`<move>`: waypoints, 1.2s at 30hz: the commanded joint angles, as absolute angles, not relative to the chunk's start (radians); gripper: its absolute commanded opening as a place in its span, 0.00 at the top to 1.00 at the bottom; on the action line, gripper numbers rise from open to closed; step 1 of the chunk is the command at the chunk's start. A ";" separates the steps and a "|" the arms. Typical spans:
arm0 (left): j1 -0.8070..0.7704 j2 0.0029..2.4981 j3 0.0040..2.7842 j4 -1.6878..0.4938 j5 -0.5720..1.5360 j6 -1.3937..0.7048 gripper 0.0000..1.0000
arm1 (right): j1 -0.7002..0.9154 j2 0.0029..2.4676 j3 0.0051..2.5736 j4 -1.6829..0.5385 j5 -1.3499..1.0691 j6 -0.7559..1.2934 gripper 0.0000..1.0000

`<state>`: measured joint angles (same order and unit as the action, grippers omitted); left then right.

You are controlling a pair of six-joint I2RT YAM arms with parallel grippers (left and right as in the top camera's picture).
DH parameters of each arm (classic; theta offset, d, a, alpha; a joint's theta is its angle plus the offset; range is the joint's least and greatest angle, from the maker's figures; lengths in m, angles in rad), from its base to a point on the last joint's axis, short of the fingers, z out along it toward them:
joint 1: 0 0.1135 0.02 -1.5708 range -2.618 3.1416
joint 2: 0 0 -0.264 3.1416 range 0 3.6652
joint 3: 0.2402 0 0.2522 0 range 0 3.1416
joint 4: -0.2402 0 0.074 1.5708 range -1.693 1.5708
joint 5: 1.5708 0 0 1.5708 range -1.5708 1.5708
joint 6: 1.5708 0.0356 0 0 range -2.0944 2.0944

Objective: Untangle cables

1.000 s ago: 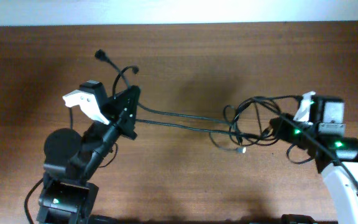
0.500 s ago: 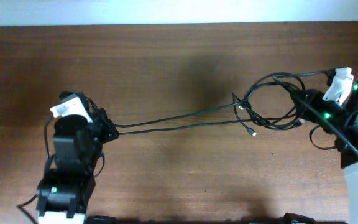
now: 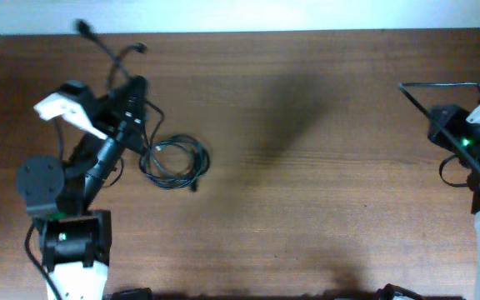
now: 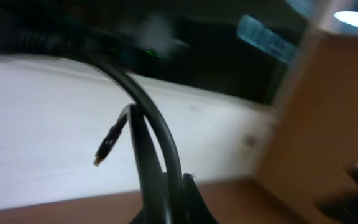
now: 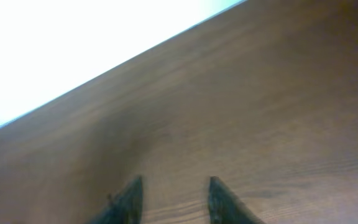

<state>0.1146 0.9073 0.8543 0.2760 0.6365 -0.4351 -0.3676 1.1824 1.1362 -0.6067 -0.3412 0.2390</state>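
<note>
The cables are thin black cords. In the overhead view a loose coil of them (image 3: 176,160) lies on the table left of centre, with strands running up into my left gripper (image 3: 132,102). The left gripper is shut on the cables; two plug ends stick out beyond it toward the far edge (image 3: 83,28). In the left wrist view two cords (image 4: 157,155) rise from between the jaws, and a small plug end (image 4: 108,145) hangs in the air. My right gripper (image 3: 437,125) is at the far right, open and empty, its jaws (image 5: 174,198) over bare wood.
The wooden table (image 3: 307,192) ends at a white wall along the far side. A thin black wire (image 3: 440,85) runs beside the right arm; I cannot tell whether it belongs to the arm. The left arm's base (image 3: 69,242) stands at the front left.
The cables stretched between both grippers have left the right gripper and now lie coiled by the left one. The left gripper moved toward the far edge. The right gripper moved right and is open.
</note>
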 commanded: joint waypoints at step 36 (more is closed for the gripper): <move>-0.061 1.185 0.865 -0.438 0.592 -0.650 0.01 | 0.030 1.189 1.010 -0.892 -0.536 0.167 0.02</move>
<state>-0.0216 1.1786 0.8604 -0.4049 0.4644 -0.6724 0.0334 1.2697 1.0130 -0.8608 -0.5419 0.1619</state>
